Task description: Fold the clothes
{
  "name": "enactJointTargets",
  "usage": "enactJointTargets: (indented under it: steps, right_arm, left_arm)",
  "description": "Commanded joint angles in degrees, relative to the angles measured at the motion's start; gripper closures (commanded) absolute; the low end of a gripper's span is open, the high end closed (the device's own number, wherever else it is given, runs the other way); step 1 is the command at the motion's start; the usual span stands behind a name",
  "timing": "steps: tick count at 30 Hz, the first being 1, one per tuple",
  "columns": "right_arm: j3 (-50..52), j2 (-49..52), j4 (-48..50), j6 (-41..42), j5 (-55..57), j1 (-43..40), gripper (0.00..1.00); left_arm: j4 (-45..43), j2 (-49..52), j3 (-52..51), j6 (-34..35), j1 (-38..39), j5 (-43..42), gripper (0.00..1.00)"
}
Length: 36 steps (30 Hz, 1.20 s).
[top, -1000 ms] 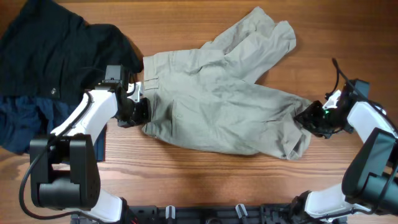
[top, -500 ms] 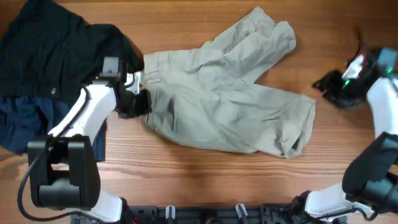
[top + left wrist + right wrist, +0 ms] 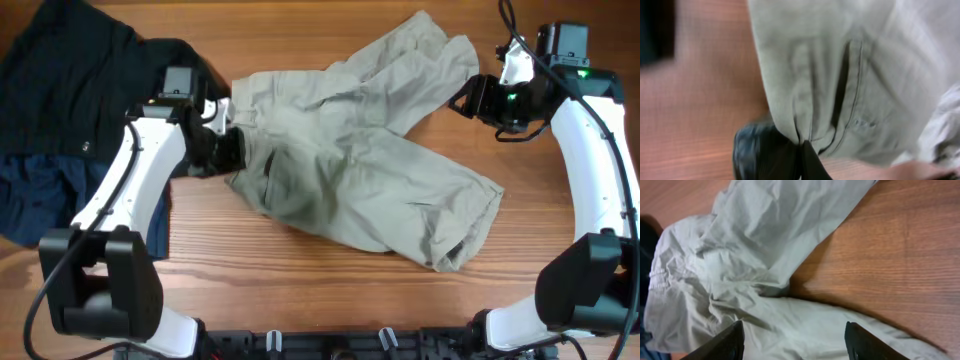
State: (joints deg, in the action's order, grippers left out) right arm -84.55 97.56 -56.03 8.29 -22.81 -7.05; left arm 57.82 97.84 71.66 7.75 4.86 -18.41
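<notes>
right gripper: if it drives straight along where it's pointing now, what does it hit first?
Most likely the khaki garment. In the right wrist view the open right gripper aims at cloth near where the two legs split, with bare table just beside. Its height above the cloth is unclear.

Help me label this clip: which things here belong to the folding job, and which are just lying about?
Part of the job:
- khaki garment, spread out and wrinkled
- left gripper, clamped on its waist edge
- right gripper, open, beside the upper leg, holding nothing

Just lying about:
- black garment, heaped at the table's far left
- navy garment, below it
</notes>
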Motion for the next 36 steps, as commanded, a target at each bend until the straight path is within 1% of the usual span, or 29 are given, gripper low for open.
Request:
enactJointTargets:
  steps: [1,3,4,5,6,8,10,11,12,13,15,16,17,18,19,20,22,23,29,32,36]
  right_arm:
    - [-0.66,-0.59,-0.31,0.63,-0.15,0.42,0.35]
    - [-0.66,-0.59,-0.46,0.42,-0.15,0.46,0.34]
    - [-0.66,-0.59,-0.44,0.2,-0.17,0.46,0.34]
    - [-0.66,-0.59,-0.15,-0.87,-0.42,0.46,0.32]
    - [-0.68,-0.59,0.17,-1.22,-0.37,0.46,0.31]
    - [-0.68,-0.59,1.53,-2.38,-0.83,0.46,0.3]
    - [-0.68,-0.59,4.02,-2.8,-0.79,0.46,0.3]
    - [-0.68,-0.5,5.6,-2.86,-0.79,0.48,0.3]
    - [-0.68,-0.39,7.3,-3.02,-0.76,0.81,0.3]
    - [-0.68,-0.2,9.27,-3.8,-0.61,1.46,0.32]
    - [-0.68,0.2,13.31,-3.85,4.74,4.02,0.5]
    - [-0.68,0.37,14.86,-3.8,7.58,5.38,0.55]
    - [-0.68,0.44,16.13,-3.82,9.33,6.43,0.63]
    - [-0.68,0.81,18.73,-3.82,12.22,8.07,0.75]
    - [-0.68,1.51,21.49,-3.85,14.4,9.55,0.83]
    - [-0.68,2.56,23.52,-3.8,15.45,10.49,0.89]
    - [-0.7,4.85,26.16,-3.78,15.58,11.37,0.92]
    - [-0.7,7.65,28.28,-3.74,15.56,11.72,0.94]
    - [-0.72,17.88,32.39,-2.4,14.19,12.09,0.95]
    - [-0.72,20.7,32.41,1.36,13.27,12.09,0.95]
    - [-0.7,23.19,31.28,5.35,12.94,12.09,0.94]
  left_arm:
    - [7.52,-1.2,0.52,3.43,1.03,8.44,0.95]
    - [10.73,-1.2,0.52,5.44,1.03,12.63,0.84]
    - [10.86,-1.2,0.52,6.32,1.03,13.55,0.75]
    - [10.32,-1.2,0.52,7.32,1.03,14.47,0.6]
    - [9.92,-1.2,0.52,8.46,1.03,15.04,0.47]
    - [8.33,-1.2,0.9,9.99,1.03,15.08,0.4]
    - [5.03,-1.2,2.91,10.75,1.05,13.92,0.39]
    - [1.57,-1.2,4.13,10.71,1.33,13.09,0.39]
    - [-3.19,-1.2,4.72,10.69,1.81,13.11,0.41]
    - [-10.01,-1.18,4.7,10.05,2.49,13.14,0.44]
    - [-21.22,0.04,4.7,9.16,4.13,13.16,0.7]
    - [-25.97,1.14,4.7,9.16,5.09,13.16,0.81]
    - [-28.44,1.97,4.7,9.18,5.68,13.27,0.86]
    - [-31.71,3.69,4.7,9.2,6.64,13.64,0.93]
    - [-33.55,5.4,4.7,9.2,7.34,14.16,0.96]
    - [-34.64,7.06,4.7,9.2,7.96,14.99,0.96]
    - [-35.91,9.53,4.7,9.2,8.68,17.2,0.96]
    - [-37.83,11.5,4.7,9.2,9.14,18.73,0.96]
    - [-49.7,19.17,4.7,9.42,9.29,19.61,0.96]
    - [-51.45,22.23,4.7,9.97,9.29,19.61,0.96]
    - [-50.73,24.87,4.7,10.97,9.29,19.58,0.96]
